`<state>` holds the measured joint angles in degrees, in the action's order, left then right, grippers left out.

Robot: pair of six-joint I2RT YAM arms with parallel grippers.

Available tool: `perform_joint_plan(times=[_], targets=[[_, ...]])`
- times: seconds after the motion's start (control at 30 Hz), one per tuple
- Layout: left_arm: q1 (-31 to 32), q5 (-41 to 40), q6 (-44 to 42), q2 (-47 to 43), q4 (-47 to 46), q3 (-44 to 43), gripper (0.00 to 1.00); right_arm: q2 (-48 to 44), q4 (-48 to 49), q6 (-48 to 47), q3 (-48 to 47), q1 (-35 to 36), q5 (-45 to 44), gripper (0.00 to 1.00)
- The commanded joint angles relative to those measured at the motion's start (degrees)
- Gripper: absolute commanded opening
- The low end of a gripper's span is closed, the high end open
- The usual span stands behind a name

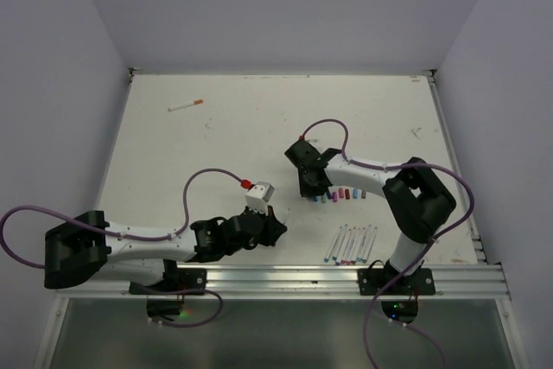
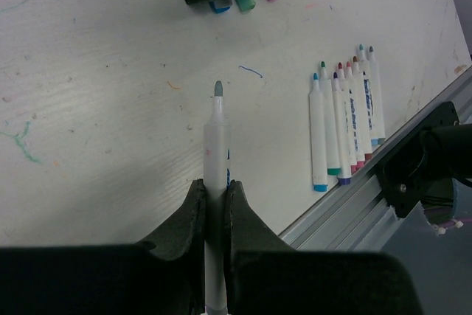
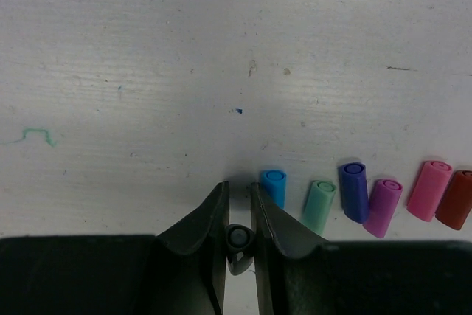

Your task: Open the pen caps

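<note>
**Left pincer** [image 2: 215, 191]: matte black wedge fingers, clenched on a held pen [image 2: 217, 145]. The pen has a slim, smooth white barrel and a bared grey felt tip. Its rear end is cut off at the frame edge.

**Right pincer** [image 3: 237, 191]: same make, grasping a grey cap [image 3: 238, 239], a short tube seen end-on. The fingers hide the cap's sides.

**Loose caps** [image 3: 354, 191]: eight stubby plastic cylinders lie in a row on the worktop just beside the right pincer: blue, mint, dark purple, violet, pink, dark red, another blue and grey. The dark red one is cropped by the frame. The top view shows them only as specks.

**Uncapped pens** [image 2: 346, 119]: a side-by-side row near the rail, tips coloured. The exact count is hard to make out.

**Lone pen** [image 1: 185, 105]: orange-ended, lying at the far left, seen only from the top view.

**Worktop** [image 1: 216, 144]: white, scuffed, with stray ink marks.
</note>
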<state>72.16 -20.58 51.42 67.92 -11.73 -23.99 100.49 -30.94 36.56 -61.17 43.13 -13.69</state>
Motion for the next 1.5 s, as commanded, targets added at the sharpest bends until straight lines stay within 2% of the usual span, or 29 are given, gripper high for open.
perform_joint_plan(times=[0.0, 0.13, 0.4, 0.5, 0.63, 0.83, 1.03, 1.3, 1.33, 1.37, 1.47], targets=[[0.4, -1.4, -0.3, -1.6, -2.1, 0.1, 0.0, 0.5, -1.1, 1.0, -1.4, 0.4, -3.1, 0.22], [0.3, -1.4, -0.4, -1.8, -2.1, 0.2, 0.0, 1.4, -0.7, 0.9, -1.6, 0.5, -2.4, 0.29], [0.4, -0.2, -0.3, -0.6, -3.3, 0.5, 0.0, -1.2, 0.3, 0.9, -1.1, 1.1, -2.3, 0.33], [0.4, 0.9, -0.4, 1.6, -4.9, -0.3, 0.0, -6.0, -0.1, 0.6, -1.5, 1.0, -2.8, 0.35], [0.3, 2.0, -1.2, 5.1, -7.2, -2.5, 0.0, -16.0, -7.3, 0.1, -6.3, 1.0, -4.8, 0.39], [0.3, 4.7, -2.8, 13.2, -9.5, -6.9, 0.0, -32.6, -17.5, -0.4, -12.0, 0.3, -12.7, 0.45], [0.5, 7.7, -2.8, 22.0, -11.9, -12.1, 0.0, -42.7, -19.7, 0.6, -6.4, -0.3, -10.0, 0.46], [1.0, 12.6, -3.2, 30.7, -15.5, -18.2, 0.0, -50.6, -22.0, 2.5, 1.4, -0.4, -10.3, 0.46], [1.0, 12.8, -3.1, 32.2, -15.5, -18.7, 0.01, -52.0, -22.4, 2.6, 2.2, -0.4, -10.4, 0.47], [1.2, 13.4, -3.1, 33.0, -15.5, -19.2, 0.07, -52.4, -22.6, 2.7, 2.5, -0.4, -10.3, 0.47], [1.6, 13.5, -3.0, 35.3, -15.0, -21.0, 0.13, -53.6, -23.0, 2.7, 3.0, -0.4, -10.2, 0.47]])
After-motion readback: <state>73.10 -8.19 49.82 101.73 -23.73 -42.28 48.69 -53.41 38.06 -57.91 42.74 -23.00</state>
